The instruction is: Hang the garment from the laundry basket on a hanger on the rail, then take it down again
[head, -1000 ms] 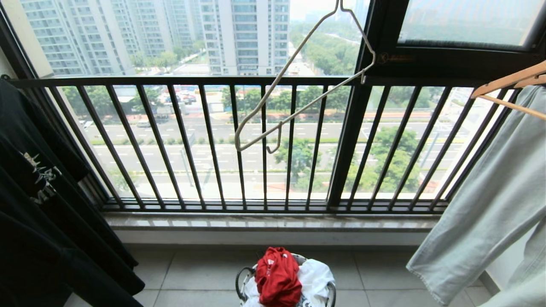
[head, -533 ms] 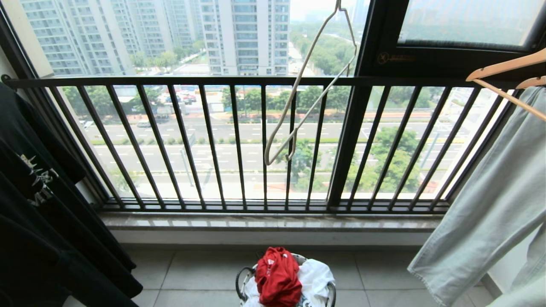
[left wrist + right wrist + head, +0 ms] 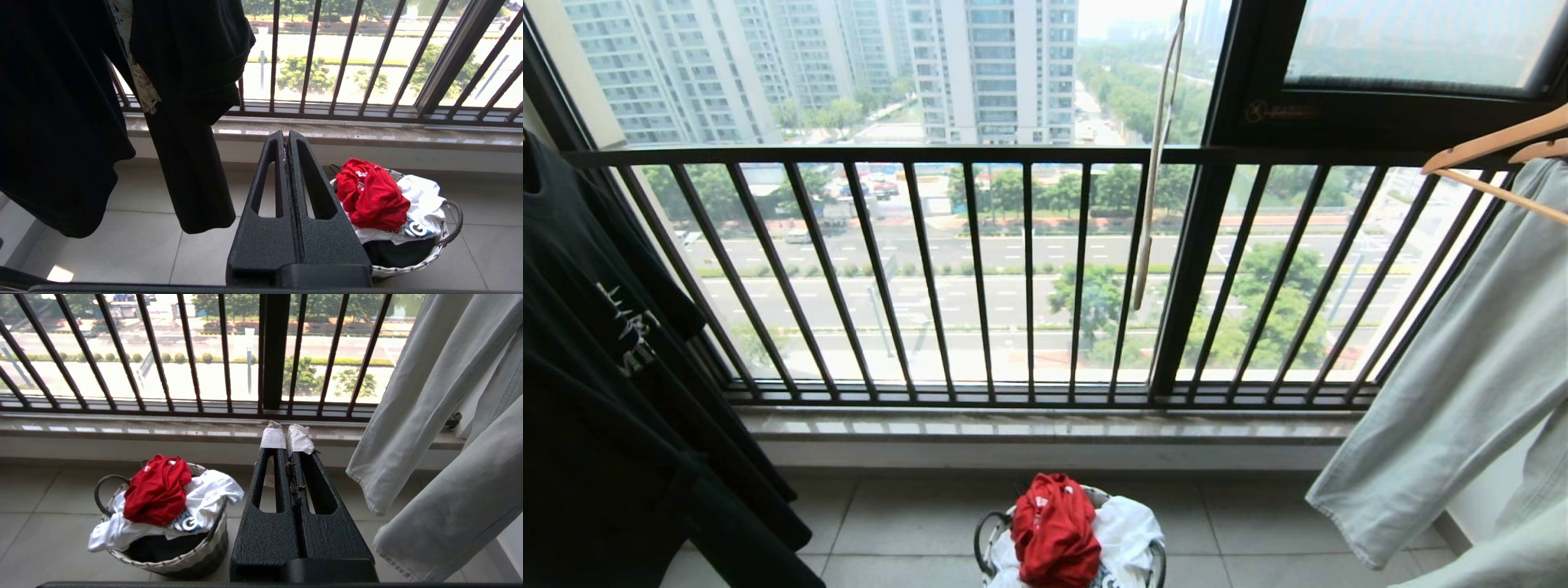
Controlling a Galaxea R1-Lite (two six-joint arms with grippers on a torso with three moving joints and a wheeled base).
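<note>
Only my head view shows the hanger [image 3: 1156, 155], one thin off-white frame seen edge-on, its long axis near vertical against the window bars. Only my wrist views show my grippers: my left gripper [image 3: 287, 136] and my right gripper [image 3: 287, 435] both have fingers pressed together, holding nothing. The one red garment [image 3: 1054, 529] lies crumpled atop a white garment [image 3: 1123, 523] in the single laundry basket [image 3: 171, 561] on the floor.
</note>
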